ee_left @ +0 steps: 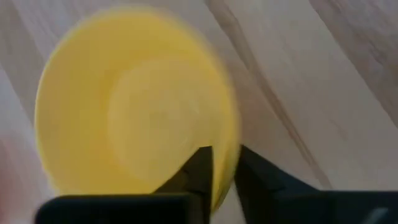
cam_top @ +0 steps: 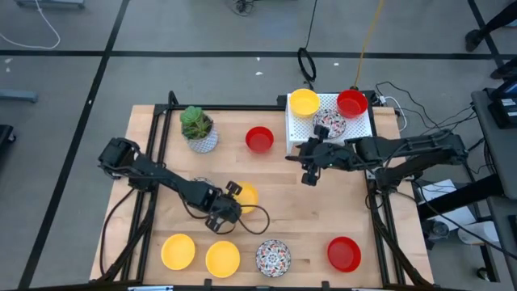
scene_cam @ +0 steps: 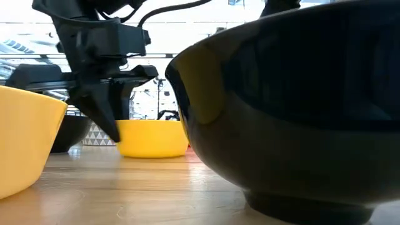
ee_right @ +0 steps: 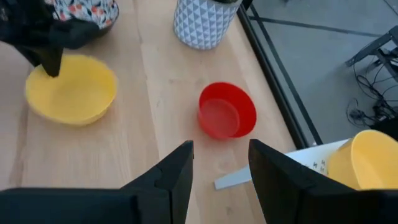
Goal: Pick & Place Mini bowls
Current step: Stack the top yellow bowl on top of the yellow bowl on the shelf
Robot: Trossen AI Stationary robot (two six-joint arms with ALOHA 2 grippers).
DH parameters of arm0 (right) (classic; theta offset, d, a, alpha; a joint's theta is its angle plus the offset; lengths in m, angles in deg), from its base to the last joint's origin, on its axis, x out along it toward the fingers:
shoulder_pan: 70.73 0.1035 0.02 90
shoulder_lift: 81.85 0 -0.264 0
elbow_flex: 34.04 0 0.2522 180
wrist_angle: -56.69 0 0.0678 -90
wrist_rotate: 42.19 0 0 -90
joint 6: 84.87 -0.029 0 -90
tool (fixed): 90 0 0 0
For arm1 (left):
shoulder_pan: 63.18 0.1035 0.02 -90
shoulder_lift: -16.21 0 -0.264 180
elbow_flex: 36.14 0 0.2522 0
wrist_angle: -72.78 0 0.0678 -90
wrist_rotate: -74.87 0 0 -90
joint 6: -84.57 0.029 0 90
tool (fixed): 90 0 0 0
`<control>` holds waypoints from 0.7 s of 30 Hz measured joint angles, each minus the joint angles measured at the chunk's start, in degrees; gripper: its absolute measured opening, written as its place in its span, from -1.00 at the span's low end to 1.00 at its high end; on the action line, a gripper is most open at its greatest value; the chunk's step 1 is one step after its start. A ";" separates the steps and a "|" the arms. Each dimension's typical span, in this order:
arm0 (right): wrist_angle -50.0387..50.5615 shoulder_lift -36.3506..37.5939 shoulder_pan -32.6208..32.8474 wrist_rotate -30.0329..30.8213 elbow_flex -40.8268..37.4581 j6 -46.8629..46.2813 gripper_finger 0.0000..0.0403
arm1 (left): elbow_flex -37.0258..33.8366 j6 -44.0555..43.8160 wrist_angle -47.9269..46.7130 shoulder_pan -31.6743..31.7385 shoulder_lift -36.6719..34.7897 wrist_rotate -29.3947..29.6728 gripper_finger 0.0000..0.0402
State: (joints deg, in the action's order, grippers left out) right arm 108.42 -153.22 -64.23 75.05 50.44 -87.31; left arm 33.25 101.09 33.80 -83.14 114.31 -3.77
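A yellow mini bowl (cam_top: 249,196) stands on the wooden table near its middle; it also shows in the left wrist view (ee_left: 137,106), the low view (scene_cam: 153,137) and the right wrist view (ee_right: 71,90). My left gripper (cam_top: 233,199) is shut on its rim. My right gripper (cam_top: 309,170) is open and empty over the table right of centre, with a red mini bowl (ee_right: 225,117) ahead of it on the wood. A yellow bowl (cam_top: 304,102), a red bowl (cam_top: 351,103) and a patterned bowl (cam_top: 329,123) sit on a white tray (cam_top: 359,125) at the far right. My left gripper straddles the yellow bowl's rim (ee_left: 225,177), one finger (ee_left: 200,167) inside the bowl and the other (ee_left: 252,174) outside, pinching the wall between them. The fingers come from above, pointing down. The bowl stands upright with its base on the table (scene_cam: 153,154).
Along the near edge stand two yellow bowls (cam_top: 178,250) (cam_top: 222,259), a patterned bowl (cam_top: 273,257) and a red bowl (cam_top: 344,253). A white pot with a green plant (cam_top: 198,129) stands at the far left. A patterned bowl (ee_right: 84,11) lies under my left arm.
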 joint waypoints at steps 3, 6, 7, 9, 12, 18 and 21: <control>0.01 0.00 0.00 -0.01 -1.38 0.02 -0.30 | 0.53 1.96 1.95 1.77 0.00 -0.71 -0.94; -0.32 0.00 0.00 -0.01 -2.63 0.02 -0.30 | 0.89 3.67 7.01 3.98 -0.02 -0.79 -0.92; -0.84 0.00 0.00 -0.01 -3.04 0.02 -0.30 | 0.89 4.03 9.14 4.79 0.00 -0.80 -0.93; -2.15 -0.01 0.00 -0.12 -3.73 0.04 -0.30 | 0.89 4.17 14.39 6.63 0.33 -0.80 -0.96; -4.13 -0.02 0.00 -0.23 -4.11 0.06 -0.30 | 0.93 3.29 20.32 9.37 1.43 -0.94 -0.95; -6.40 -0.02 0.00 -0.32 -4.11 0.04 -0.30 | 3.78 2.88 22.37 12.18 7.20 -3.57 -0.97; -6.93 -0.02 0.00 -0.39 -4.11 0.06 -0.30 | 7.40 3.50 18.48 12.17 10.32 -3.45 -0.95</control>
State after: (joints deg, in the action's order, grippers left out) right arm 101.49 -153.24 -64.23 74.66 46.33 -87.25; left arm 40.65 104.59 52.28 -70.97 124.63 -7.23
